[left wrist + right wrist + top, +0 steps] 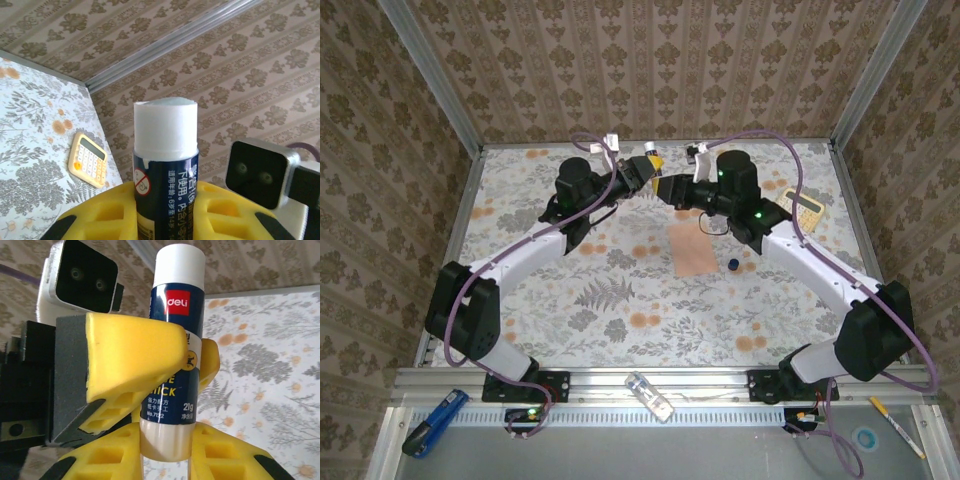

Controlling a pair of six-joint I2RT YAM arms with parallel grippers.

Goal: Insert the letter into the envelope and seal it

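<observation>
A salmon-pink paper rectangle, the envelope (692, 250) as far as I can tell, lies flat on the table right of centre. The letter is hidden. Above the far middle of the table both grippers meet on one glue stick (172, 335). It is dark blue and its white glue end (165, 125) is bare. My left gripper (165, 200) (650, 170) is shut on the tube's body, its yellow fingers (132, 350) clamped round the label. My right gripper (167, 450) (672, 188) is shut on the pale knob at the tube's base.
A small dark blue cap (732, 265) lies just right of the envelope. A yellow calculator (807, 208) (89, 160) sits at the far right near the frame rail. Beyond the near table edge lie a clear small bottle (650, 396), a blue tool (432, 422) and a pen (897, 426).
</observation>
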